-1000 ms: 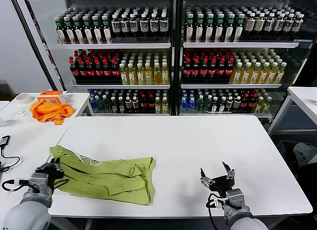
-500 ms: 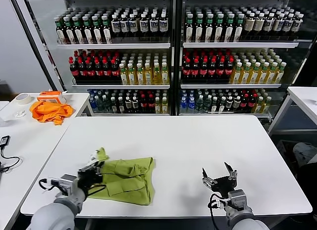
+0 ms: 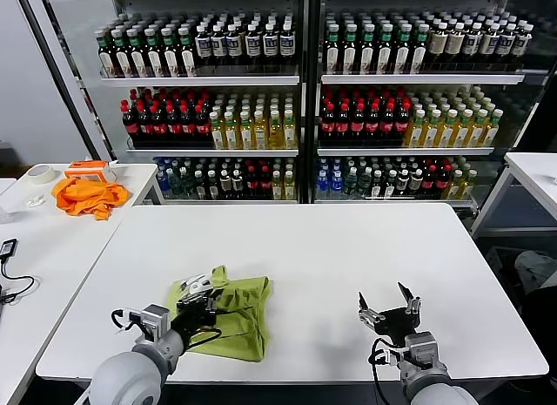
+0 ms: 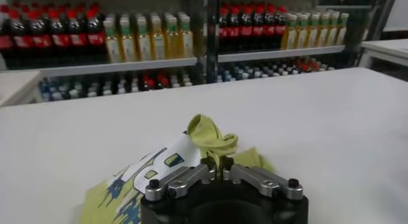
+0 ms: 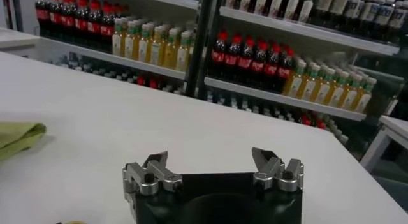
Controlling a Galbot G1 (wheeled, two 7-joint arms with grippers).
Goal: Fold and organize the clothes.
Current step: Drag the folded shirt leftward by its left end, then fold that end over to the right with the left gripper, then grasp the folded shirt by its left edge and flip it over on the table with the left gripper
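Note:
The light yellow-green T-shirt (image 3: 233,311) lies bunched on the white table (image 3: 331,248) near its front edge, left of the middle. My left gripper (image 3: 202,302) is shut on a fold of it and holds that fold over the shirt's left part. In the left wrist view the fingers (image 4: 217,166) pinch a strip of the T-shirt (image 4: 207,133), and the white printed graphic shows beside them. My right gripper (image 3: 389,313) is open and empty above the table's front right. In the right wrist view its jaws (image 5: 210,168) stand wide apart, and an edge of the shirt (image 5: 18,137) shows farther off.
A bright orange cloth (image 3: 85,196), a tape roll (image 3: 39,172) and an orange box (image 3: 90,169) lie on a side table at the left. A black cable (image 3: 10,287) lies on that table's near part. Shelves of bottles (image 3: 305,100) stand behind the table.
My left gripper has carried the shirt's left part to the right, over the rest of it. The shirt is now a narrower bunch. The right gripper has barely moved.

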